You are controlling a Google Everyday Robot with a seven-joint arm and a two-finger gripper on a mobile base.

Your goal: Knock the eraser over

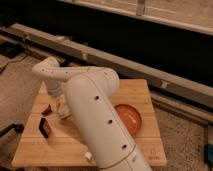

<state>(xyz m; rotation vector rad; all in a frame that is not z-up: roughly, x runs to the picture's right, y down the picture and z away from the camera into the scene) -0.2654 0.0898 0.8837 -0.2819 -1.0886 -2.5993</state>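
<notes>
The eraser (45,128) is a small black block on the front left part of the wooden table (135,92). It seems to stand on an edge. My white arm (95,115) reaches from the lower middle up to an elbow at the left, then bends down. My gripper (63,111) hangs low over the table, a little to the right of and behind the eraser, and apart from it. The arm hides part of the table's middle.
A small dark red object (46,110) lies just left of the gripper. An orange bowl (129,118) sits right of the arm. A small white piece (89,156) lies near the front edge. A long metal rail (150,67) runs behind the table.
</notes>
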